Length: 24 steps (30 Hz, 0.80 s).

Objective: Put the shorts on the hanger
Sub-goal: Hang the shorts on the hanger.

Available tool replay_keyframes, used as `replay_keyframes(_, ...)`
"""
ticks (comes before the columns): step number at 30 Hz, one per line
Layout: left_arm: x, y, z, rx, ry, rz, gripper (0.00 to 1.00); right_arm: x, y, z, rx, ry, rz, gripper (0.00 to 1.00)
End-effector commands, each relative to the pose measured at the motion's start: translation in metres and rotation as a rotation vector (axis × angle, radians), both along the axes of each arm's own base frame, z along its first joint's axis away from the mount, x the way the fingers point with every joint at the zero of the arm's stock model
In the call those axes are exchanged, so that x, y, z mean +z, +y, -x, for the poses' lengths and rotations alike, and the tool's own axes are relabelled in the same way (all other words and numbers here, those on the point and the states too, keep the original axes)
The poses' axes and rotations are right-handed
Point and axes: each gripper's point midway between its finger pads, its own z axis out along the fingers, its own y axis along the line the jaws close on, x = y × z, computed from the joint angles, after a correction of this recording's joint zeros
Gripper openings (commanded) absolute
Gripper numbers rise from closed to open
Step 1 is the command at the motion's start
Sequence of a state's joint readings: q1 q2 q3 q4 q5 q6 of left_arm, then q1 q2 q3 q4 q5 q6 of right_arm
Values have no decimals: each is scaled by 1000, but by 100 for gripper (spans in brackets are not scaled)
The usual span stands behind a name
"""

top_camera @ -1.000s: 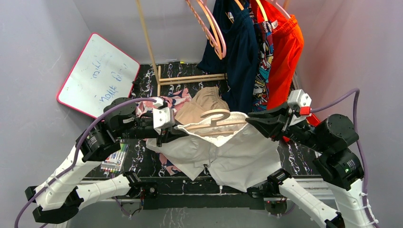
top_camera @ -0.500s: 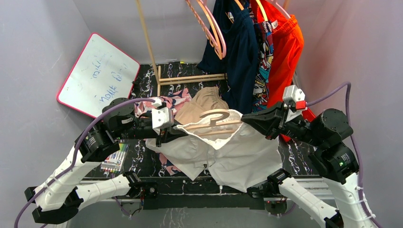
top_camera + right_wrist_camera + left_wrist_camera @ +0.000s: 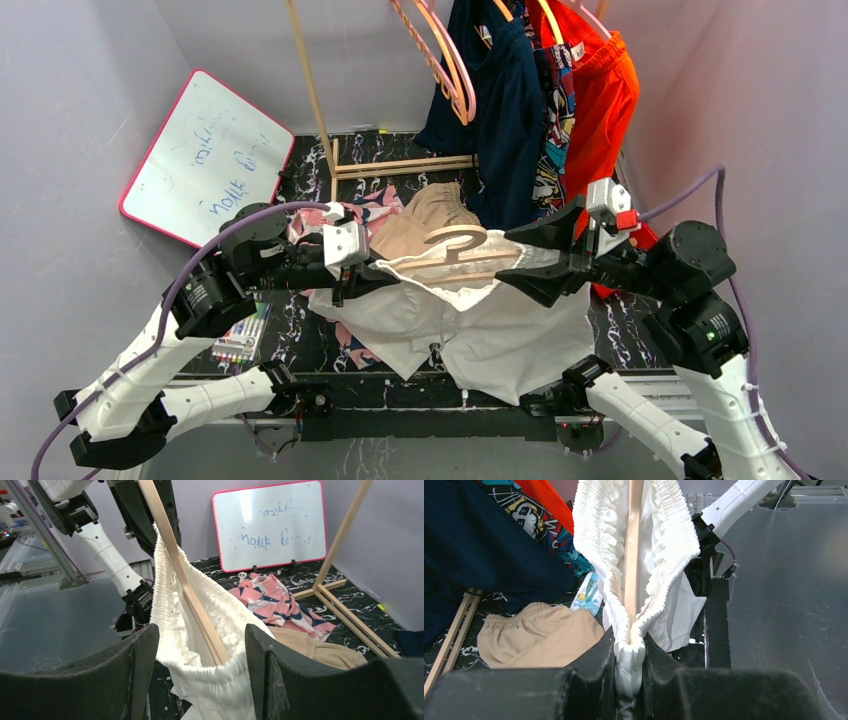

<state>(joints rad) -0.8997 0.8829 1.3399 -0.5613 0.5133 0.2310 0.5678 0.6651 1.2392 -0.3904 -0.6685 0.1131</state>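
The white shorts [image 3: 500, 330] hang between my two arms, their gathered waistband stretched around the pale wooden hanger [image 3: 455, 245]. At the band's left end my left gripper [image 3: 375, 270] is shut on the bunched elastic; the left wrist view shows the shorts [image 3: 599, 540] pinched in that gripper [image 3: 630, 647], with the hanger's arm [image 3: 634, 540] running away between the two sides of the band. My right gripper [image 3: 507, 260] stands open at the band's right end. In the right wrist view its fingers straddle the shorts [image 3: 170, 605] and the hanger [image 3: 185, 580] without pressing them, the gripper [image 3: 200, 635] wide.
Tan shorts [image 3: 435, 215] and a pink patterned garment [image 3: 360, 215] lie on the black tabletop behind. A whiteboard [image 3: 205, 160] leans at the left wall. A wooden rack [image 3: 400, 165] carries pink hangers [image 3: 450, 60], navy [image 3: 500, 110] and orange [image 3: 600, 110] clothes. A marker pack [image 3: 240, 335] lies front left.
My right gripper shifted slightly left toward the hanger, then spread its jaws wide around the waistband's right end. The left gripper kept its hold and place.
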Motion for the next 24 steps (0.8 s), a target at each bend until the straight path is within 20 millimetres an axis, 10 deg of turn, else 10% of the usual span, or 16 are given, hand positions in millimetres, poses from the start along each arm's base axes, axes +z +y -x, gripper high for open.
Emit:
replay_keyframes(1,31,-11,6,-59,-32,96,0,20,11,17,151,-64,-24,70)
replay_keyframes(18,25,-36,6,-166,25,54,0,8,29,19,294,-23,0,61)
replay_keyframes(24,32,-41,5,-184,36,61,0,1,32,13,278,3,13,40)
